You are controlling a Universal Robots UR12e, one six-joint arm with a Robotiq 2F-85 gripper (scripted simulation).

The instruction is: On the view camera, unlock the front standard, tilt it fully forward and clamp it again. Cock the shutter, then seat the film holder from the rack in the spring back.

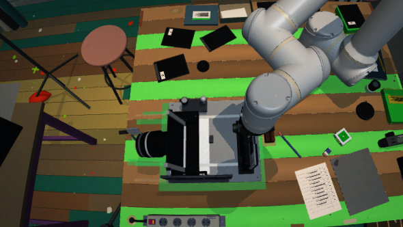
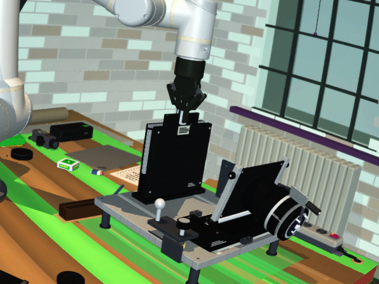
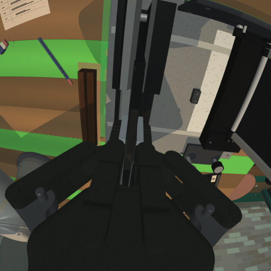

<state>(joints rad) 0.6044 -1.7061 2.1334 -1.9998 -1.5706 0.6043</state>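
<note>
The film holder (image 2: 179, 156) is a flat black slab with a white label. It stands upright in the spring back (image 2: 146, 159) at the rear of the camera's grey base. I grip its top tab in my gripper (image 2: 183, 117), which is closed on it from above. In the wrist camera the film holder (image 3: 131, 83) runs away from my fingers (image 3: 131, 131) as a thin dark edge. The front standard (image 2: 248, 186) leans forward over the lens (image 2: 283, 218). The clamp knob (image 2: 183, 224) and ball-topped lever (image 2: 159, 206) sit at the base's near edge.
Behind the camera are a brick wall and a radiator (image 2: 306, 177). The empty brown rack (image 2: 76, 209) lies on the bench beside the base. A pencil (image 1: 289, 145), paper sheet (image 1: 317, 189) and grey mat (image 1: 358, 179) lie to one side. A power strip (image 1: 182, 220) lies at the bench edge.
</note>
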